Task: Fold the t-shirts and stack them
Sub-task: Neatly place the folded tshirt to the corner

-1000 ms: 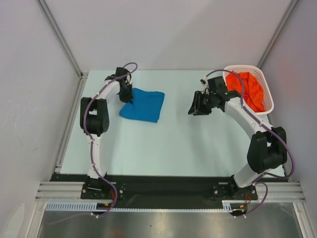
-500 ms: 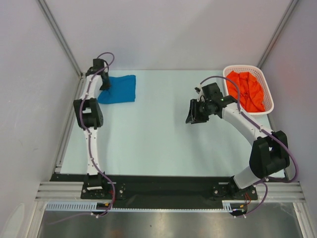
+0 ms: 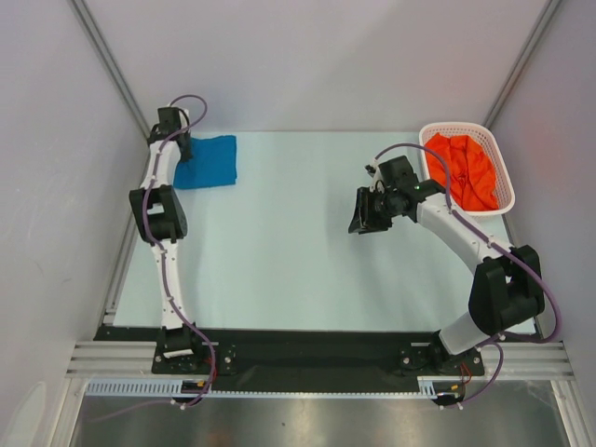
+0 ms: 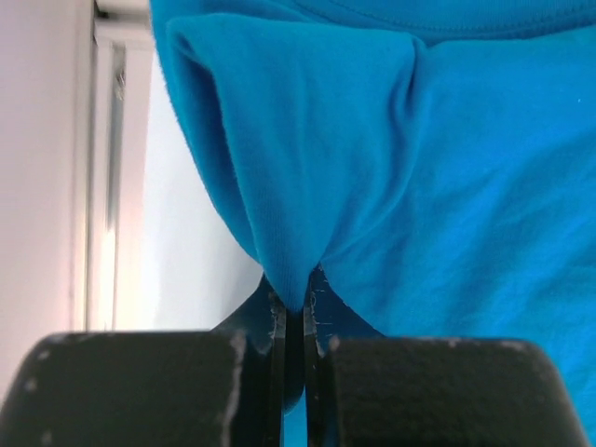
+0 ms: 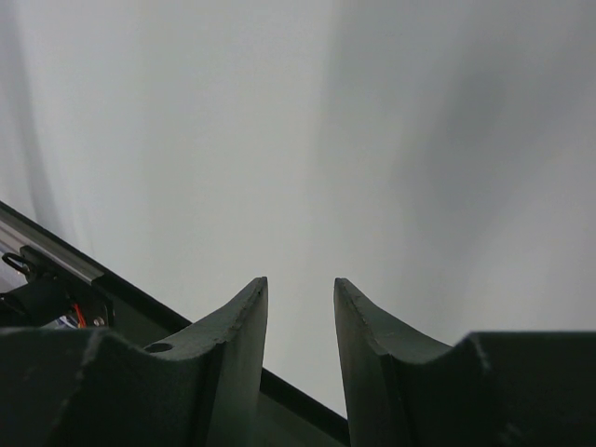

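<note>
Rightward, white basket [image 3: 507, 182] holding orange-red t-shirt [image 3: 467, 172], apparently bunched, blue t-shirt [image 3: 209, 160] outside

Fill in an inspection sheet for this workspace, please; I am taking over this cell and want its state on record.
Surface: pale table, flat, no stains seen.
Job's things: blue t-shirt folded, at the far left corner; orange-red t-shirt bunched in the basket, unfolded.
Clutter: white lattice basket at the far right; nothing else seen.
Grippers: left gripper shut on a fold of the blue t-shirt; right gripper open, empty, above the table.
Cables: purple cable along each arm, no snag seen.
Surroundings: white walls, metal frame posts.
</note>
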Controlling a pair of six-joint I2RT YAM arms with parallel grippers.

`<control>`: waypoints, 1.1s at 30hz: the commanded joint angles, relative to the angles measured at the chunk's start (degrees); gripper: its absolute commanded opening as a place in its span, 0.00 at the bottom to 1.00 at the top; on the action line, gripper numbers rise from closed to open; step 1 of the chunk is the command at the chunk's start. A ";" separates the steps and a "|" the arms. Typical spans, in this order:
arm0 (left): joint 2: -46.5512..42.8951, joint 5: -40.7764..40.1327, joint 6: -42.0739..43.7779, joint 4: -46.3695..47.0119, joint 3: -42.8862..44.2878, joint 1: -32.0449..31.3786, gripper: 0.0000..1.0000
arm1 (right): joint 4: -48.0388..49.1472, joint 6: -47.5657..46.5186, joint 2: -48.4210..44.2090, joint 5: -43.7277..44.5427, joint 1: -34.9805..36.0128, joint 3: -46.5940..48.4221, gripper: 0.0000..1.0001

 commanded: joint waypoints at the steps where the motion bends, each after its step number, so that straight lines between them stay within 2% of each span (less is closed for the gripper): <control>1: -2.25 0.26 5.67 7.68 2.14 0.08 0.00 | 0.11 -0.84 0.67 -0.71 -0.27 -0.34 0.40; 5: -2.34 0.52 7.17 11.91 1.97 0.95 0.00 | -0.15 -0.84 1.73 -0.98 -0.44 -0.61 0.40; 19: -0.05 0.87 7.35 15.08 0.82 2.28 0.02 | 1.70 1.44 1.38 -0.80 -0.62 -1.92 0.39; 21: 0.65 -0.44 7.08 15.25 1.17 2.19 0.31 | 2.05 1.54 1.03 -0.89 -0.71 -2.54 0.39; 22: 0.74 -1.14 6.99 15.34 1.17 2.10 0.40 | 1.96 1.62 1.03 -0.80 -0.62 -2.72 0.40; 23: 0.39 -3.06 6.73 15.95 1.35 1.75 0.54 | 2.05 1.54 1.03 -0.89 -0.71 -2.89 0.39; 25: -0.92 -5.27 4.54 16.13 1.70 1.40 0.65 | 2.05 1.80 1.11 -1.15 -0.62 -2.89 0.39; 28: -5.84 -9.14 3.21 16.31 2.23 0.26 0.64 | 1.70 2.06 0.85 -1.42 -0.71 -2.45 0.39; 30: -9.87 -14.04 3.04 15.27 1.88 -0.44 0.68 | 1.26 2.24 0.59 -0.72 -0.80 -2.10 0.39; 33: -15.77 -11.44 -1.34 11.23 -0.40 -1.24 0.66 | 0.12 3.47 0.41 -0.10 -2.29 -0.62 0.39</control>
